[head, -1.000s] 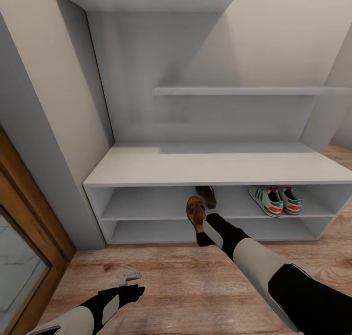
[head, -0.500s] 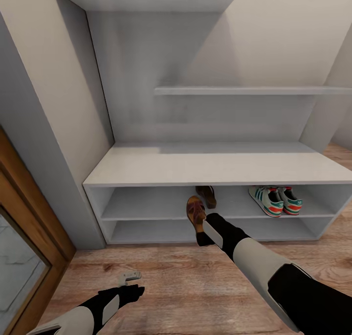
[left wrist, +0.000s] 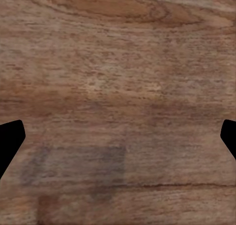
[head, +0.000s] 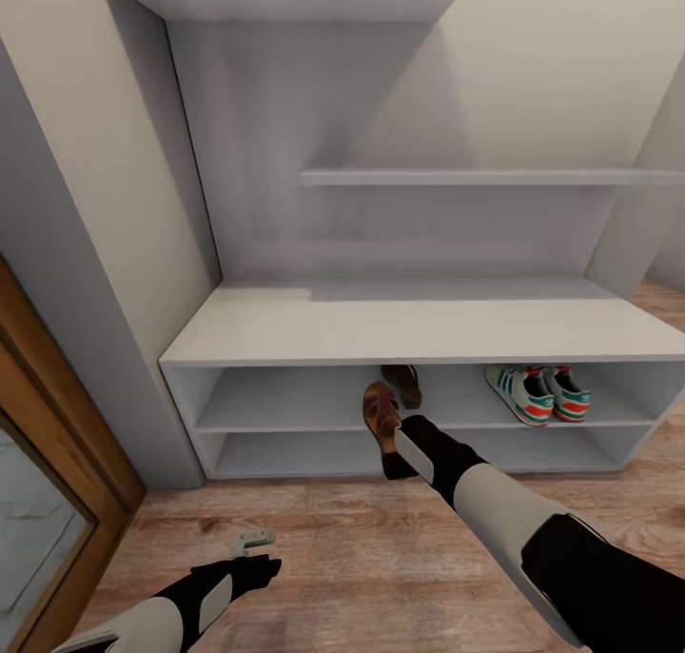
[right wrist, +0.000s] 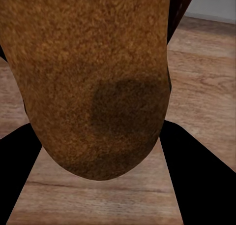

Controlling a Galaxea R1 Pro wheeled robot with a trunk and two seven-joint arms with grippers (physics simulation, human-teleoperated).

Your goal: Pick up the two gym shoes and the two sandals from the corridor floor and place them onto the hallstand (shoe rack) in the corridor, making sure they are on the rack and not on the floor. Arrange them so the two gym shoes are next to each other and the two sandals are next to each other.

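From the head camera, the right gripper (head: 388, 441) is clamped on a brown sandal (head: 380, 409), holding it at the front edge of the hallstand (head: 419, 320), level with the upper open shelf; just beyond the claw, deeper on that shelf, sits the other sandal (head: 403, 383), and well off to the claw's right the two gym shoes (head: 536, 392) rest side by side on the same shelf; the left gripper (head: 253, 540) hangs low over the corridor floor (head: 381, 548), carrying nothing. At the left wrist, bare planks lie between fingertips (left wrist: 11, 136) spread wide apart, so that claw is open. At the right wrist, the sandal's sole (right wrist: 93, 82) sits between the dark fingers (right wrist: 196, 176), gripped near one end; the risk I judge here is letting go too early, since a sandal half over the shelf lip could tip back to the floor, or a push inward could knock its partner askew.
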